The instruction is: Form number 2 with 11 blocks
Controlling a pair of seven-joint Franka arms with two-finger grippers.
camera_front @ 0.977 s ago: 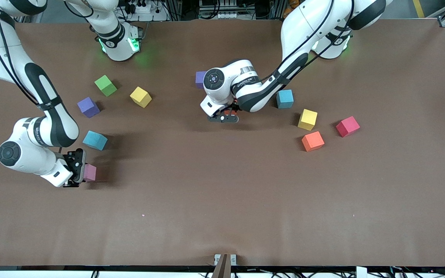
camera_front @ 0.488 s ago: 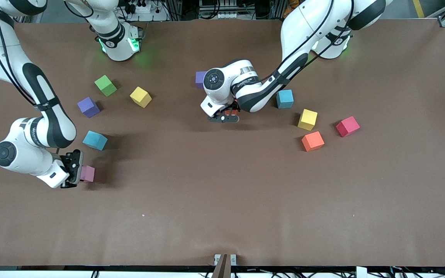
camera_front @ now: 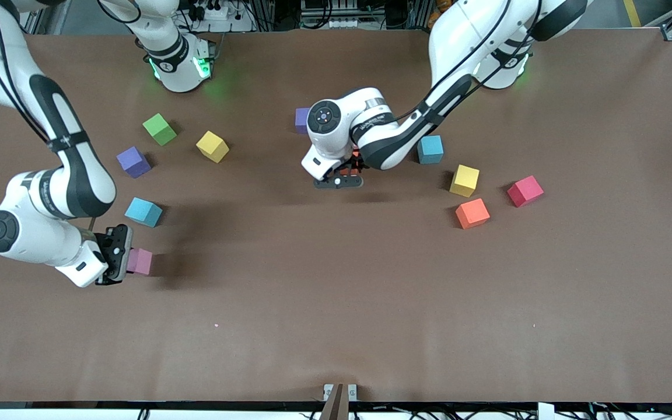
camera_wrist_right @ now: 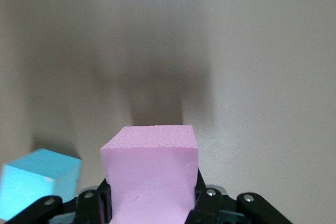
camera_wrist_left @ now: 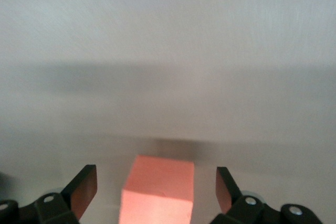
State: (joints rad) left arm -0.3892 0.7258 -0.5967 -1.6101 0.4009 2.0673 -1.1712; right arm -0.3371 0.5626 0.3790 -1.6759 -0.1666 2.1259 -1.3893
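Observation:
My left gripper (camera_front: 339, 177) stands open near the table's middle, around an orange block (camera_wrist_left: 157, 192) that rests on the table. Its fingers (camera_wrist_left: 84, 190) are clear of the block's sides. My right gripper (camera_front: 119, 262) is shut on a pink block (camera_front: 140, 261) at the right arm's end, and the pink block (camera_wrist_right: 151, 174) fills its jaws. Loose blocks: blue (camera_front: 143, 212), purple (camera_front: 133, 161), a purple one (camera_front: 301, 120) half hidden by the left wrist, blue (camera_front: 430, 149), orange (camera_front: 472, 213), red (camera_front: 525, 191).
A green cube (camera_front: 159, 129) and a yellow cube (camera_front: 212, 146) lie near the right arm's base. Another yellow cube (camera_front: 464, 180) sits between the blue and orange blocks at the left arm's end. The brown table (camera_front: 336, 303) stretches toward the front camera.
The left gripper has opened and let go of the orange block. The right gripper has closed on the pink block, and its wrist has shifted slightly.

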